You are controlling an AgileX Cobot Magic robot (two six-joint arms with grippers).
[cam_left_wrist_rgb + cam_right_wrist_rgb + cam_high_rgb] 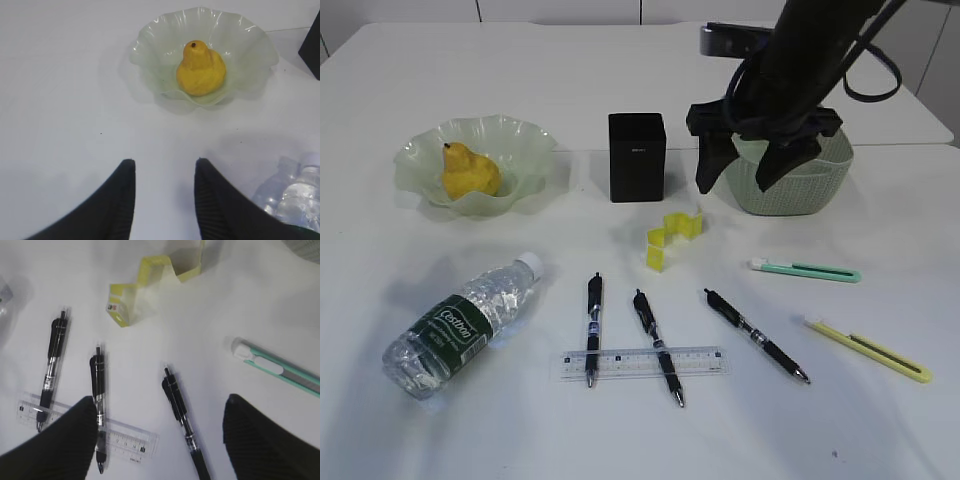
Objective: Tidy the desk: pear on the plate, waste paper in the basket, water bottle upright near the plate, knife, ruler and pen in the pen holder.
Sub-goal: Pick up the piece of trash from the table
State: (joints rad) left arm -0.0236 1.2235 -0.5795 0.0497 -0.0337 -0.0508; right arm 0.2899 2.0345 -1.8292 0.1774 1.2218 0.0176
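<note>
1. Clear plastic comes first for us: the ruler lies flat at the near edge of the white desk, with two of the three black pens lying across it and the third beside it to the right.
2. At near left the water bottle lies on its side, white cap pointing toward the pen holder.
3. To the right lie two knives – a yellow one nearer us, a mint-green one behind it.
4. Mid-desk we see the folded yellow waste paper, not in the basket.
5. Farther back, the pear sits on the plate at left; the black pen holder stands in the centre; the basket is at right.
6. Our right hand hangs in front of the basket, jaws wide and holding nothing.
7. Our left hand shows only in its wrist view – partly open over bare desk, nothing between the fingers.
</note>
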